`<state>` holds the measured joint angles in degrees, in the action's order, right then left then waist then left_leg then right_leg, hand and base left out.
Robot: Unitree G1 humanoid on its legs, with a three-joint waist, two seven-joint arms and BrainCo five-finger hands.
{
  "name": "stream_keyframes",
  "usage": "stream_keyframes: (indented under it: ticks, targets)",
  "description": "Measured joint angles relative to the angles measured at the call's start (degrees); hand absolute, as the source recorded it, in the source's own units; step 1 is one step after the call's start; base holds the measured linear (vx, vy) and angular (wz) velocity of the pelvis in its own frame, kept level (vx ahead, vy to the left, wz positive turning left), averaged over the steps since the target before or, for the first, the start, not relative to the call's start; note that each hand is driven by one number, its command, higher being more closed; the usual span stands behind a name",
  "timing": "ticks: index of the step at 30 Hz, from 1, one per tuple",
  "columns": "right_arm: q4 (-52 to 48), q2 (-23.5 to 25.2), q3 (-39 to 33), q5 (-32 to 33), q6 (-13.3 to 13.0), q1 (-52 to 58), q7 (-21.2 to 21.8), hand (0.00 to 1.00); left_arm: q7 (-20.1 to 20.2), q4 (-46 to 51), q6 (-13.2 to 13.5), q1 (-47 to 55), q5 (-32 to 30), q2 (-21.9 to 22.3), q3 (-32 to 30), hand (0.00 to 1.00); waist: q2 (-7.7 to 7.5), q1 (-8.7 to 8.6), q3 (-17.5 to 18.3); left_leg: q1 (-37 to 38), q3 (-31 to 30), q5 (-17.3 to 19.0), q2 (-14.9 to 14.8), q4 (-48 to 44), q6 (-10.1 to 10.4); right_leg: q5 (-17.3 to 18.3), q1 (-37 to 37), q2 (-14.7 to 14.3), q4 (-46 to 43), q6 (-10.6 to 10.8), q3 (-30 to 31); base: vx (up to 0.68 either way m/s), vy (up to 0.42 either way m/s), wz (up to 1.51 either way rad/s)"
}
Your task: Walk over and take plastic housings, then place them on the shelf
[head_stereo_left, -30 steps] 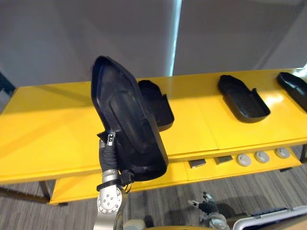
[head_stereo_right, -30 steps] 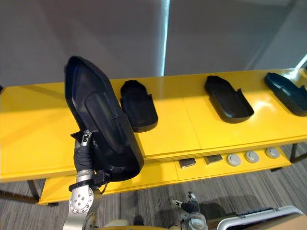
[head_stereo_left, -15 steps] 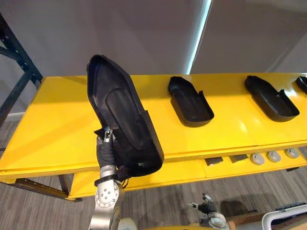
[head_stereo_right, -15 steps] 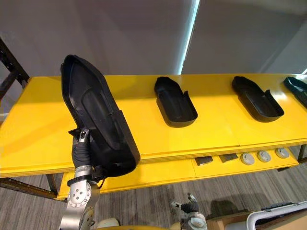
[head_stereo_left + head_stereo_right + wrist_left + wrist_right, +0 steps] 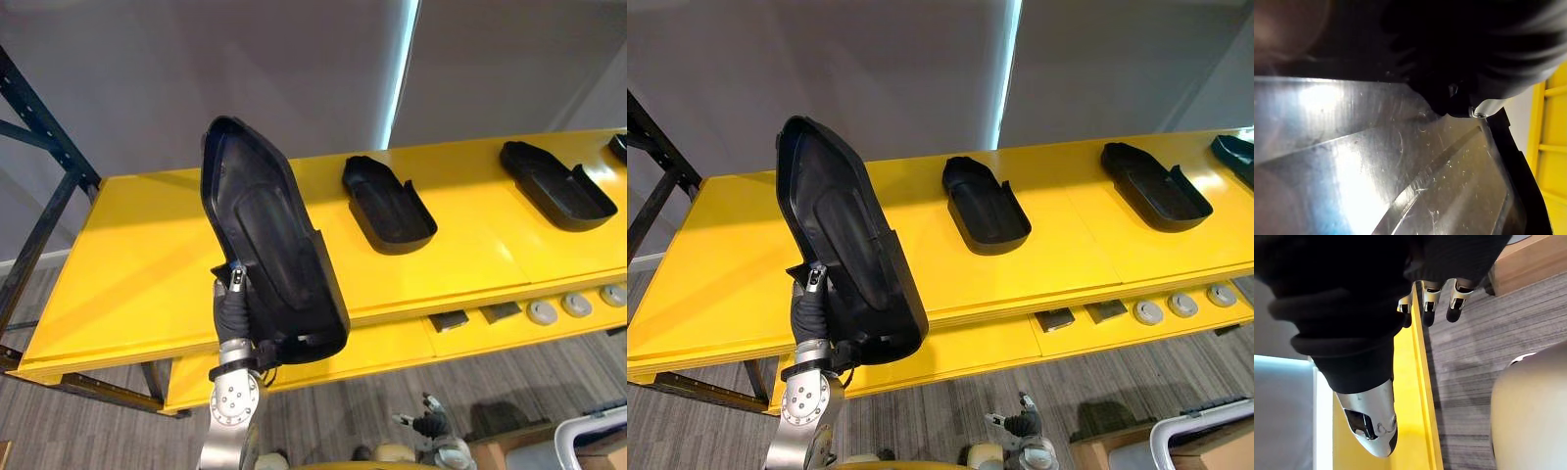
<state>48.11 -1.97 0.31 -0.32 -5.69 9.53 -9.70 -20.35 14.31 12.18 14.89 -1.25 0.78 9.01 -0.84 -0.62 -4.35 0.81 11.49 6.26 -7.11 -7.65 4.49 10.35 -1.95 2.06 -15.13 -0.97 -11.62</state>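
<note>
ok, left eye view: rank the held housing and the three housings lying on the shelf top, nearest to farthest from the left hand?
1. Held housing, upright in the left hand.
2. Middle housing, on the shelf top, right of it.
3. Right housing, further right along the shelf.
4. Edge housing, cut by the view's right edge.

The held housing (image 5: 269, 255) hides most of the left hand (image 5: 233, 305) behind its lower end. At the right end of the shelf (image 5: 127, 255), a further housing (image 5: 1236, 152) is cut off by the picture's edge. On the lower shelf (image 5: 392, 343), the round pieces (image 5: 542, 311) and dark flat pieces (image 5: 451, 320) are too small to identify.
</note>
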Motion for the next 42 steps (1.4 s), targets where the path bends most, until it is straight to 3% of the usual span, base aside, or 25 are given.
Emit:
stream_keyframes:
  ticks: [3, 7, 14, 18, 20, 22, 23, 28, 36, 42]
  targets:
    - [0.02, 0.33, 0.03, -0.05, -0.01, 0.45, 0.11, 0.00, -1.16, 0.00, -2.84, -0.32, -7.24, -0.71, -1.74, 1.00, 0.15, 0.02, 1.69, 0.65, 0.63, -0.89, 0.01, 1.99, -0.42, -2.00, 1.08, -0.26, 3.24, 0.35, 0.37, 0.00, 0.024, -0.05]
    - [0.03, 0.40, 0.19, -0.63, -0.02, 1.11, 1.31, 0.00, -2.54, -2.98, -5.00, -3.21, -11.82, -2.43, -5.44, 1.00, 0.26, 0.15, 3.00, 1.49, 1.50, -1.45, 0.23, 3.73, -0.80, -4.60, 2.77, -0.63, 7.46, 0.85, 1.17, -0.03, 0.052, -0.13]
    - [-0.16, 0.19, 1.87, -2.77, 0.04, 0.95, 2.54, 0.00, -4.66, -14.30, -10.27, -12.39, -12.34, -6.76, -13.10, 1.00, 0.17, -0.09, 3.46, 4.66, 2.13, -7.36, 1.31, 13.38, -1.03, -8.37, 2.96, -1.24, 12.61, 0.93, 1.79, -0.06, 0.022, -0.05]
    - [-0.23, 0.05, 2.25, -4.33, 0.07, 0.94, 2.86, 0.00, -4.96, -19.56, -11.98, -15.34, -12.36, -9.24, -16.77, 1.00, 0.19, -0.16, 3.49, 4.50, 2.44, -7.46, 1.33, 13.45, -1.01, -9.47, 3.15, -1.43, 14.06, 0.98, 2.20, -0.02, 0.008, -0.08]
    - [-0.14, -0.72, 2.51, -4.92, 0.67, 1.09, 3.83, 0.00, -5.90, -26.20, -15.13, -19.74, -12.97, -12.81, -21.35, 1.00, 0.19, -0.11, 3.48, 3.79, 2.45, -7.52, 1.78, 13.50, -0.96, -11.08, 3.64, -1.76, 16.94, 1.00, 2.63, 0.04, 0.009, -0.06]
    - [-0.11, -0.76, 2.50, -5.08, 0.83, 1.09, 3.92, 0.00, -5.97, -27.18, -15.61, -20.66, -12.96, -12.81, -22.46, 1.00, 0.20, -0.13, 3.47, 3.74, 2.48, -7.53, 1.84, 13.52, -0.94, -11.17, 3.77, -1.79, 17.30, 1.03, 2.64, 0.05, 0.001, -0.02]
    - [-0.05, -0.83, 2.50, -5.09, 0.94, 1.07, 4.03, 0.00, -5.97, -28.52, -15.62, -21.64, -12.95, -13.08, -22.65, 0.00, 0.20, -0.08, 3.47, 3.68, 2.48, -7.53, 1.83, 13.53, -0.94, -11.17, 3.77, -1.84, 17.37, 1.03, 2.63, 0.03, -0.005, 0.01]
    - [-0.02, -0.87, 2.49, -5.94, 0.87, 0.85, 4.60, 0.00, -5.88, -37.59, -16.62, -28.03, -12.93, -17.49, -22.68, 0.00, 0.05, -0.25, 3.29, 3.54, 2.75, -7.52, 1.81, 13.55, -0.93, -11.20, 3.53, -2.03, 17.45, 0.98, 3.05, 0.01, -0.003, -0.03]
    - [0.20, -0.90, 2.47, -6.04, 0.54, 0.43, 4.65, 0.00, -5.87, -43.58, -16.60, -32.49, -11.60, -18.48, -23.26, 0.00, -0.31, -0.23, 2.32, 2.59, 2.76, -7.51, 2.05, 13.55, -0.95, -11.35, 2.39, -2.15, 17.30, 0.89, 3.50, -0.01, 0.000, -0.01]
    - [1.07, -0.94, 2.45, -6.23, 0.54, -0.66, 4.59, 0.00, -7.79, -43.28, -15.28, -34.22, -5.46, -18.60, -24.31, 0.00, -0.44, -0.26, 1.03, 2.41, 2.64, -7.51, 2.11, 13.56, -0.95, -11.34, 2.17, -2.17, 17.30, 0.88, 3.58, 0.00, 0.000, 0.00]
